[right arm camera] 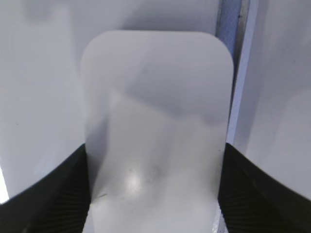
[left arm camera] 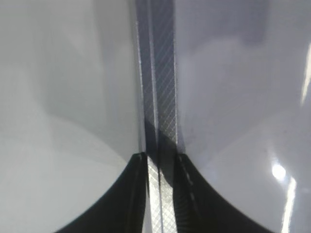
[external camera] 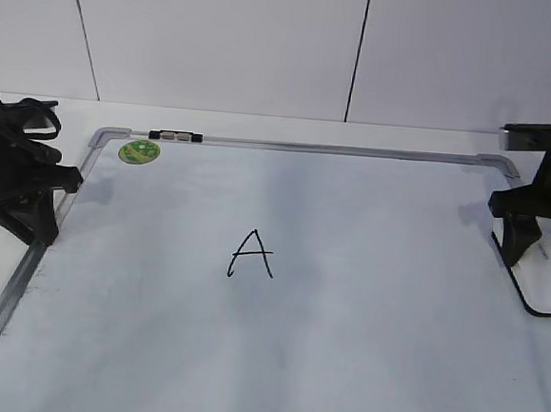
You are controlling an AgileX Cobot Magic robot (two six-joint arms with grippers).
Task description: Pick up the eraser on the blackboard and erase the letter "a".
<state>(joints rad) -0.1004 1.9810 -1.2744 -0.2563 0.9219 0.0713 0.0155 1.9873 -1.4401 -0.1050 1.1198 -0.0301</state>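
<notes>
With the right gripper [right arm camera: 155, 194] fingers spread around the eraser [right arm camera: 155, 121], they should let go of its long sides before lifting.

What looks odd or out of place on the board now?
The only letter on the board is a capital "A"; no small "a" shows. The left gripper straddles the frame at the board's left edge.

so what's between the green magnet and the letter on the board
Nothing: in the exterior view, only bare blackboard lies between the green magnet near the top-left corner and the letter in the middle.
</notes>
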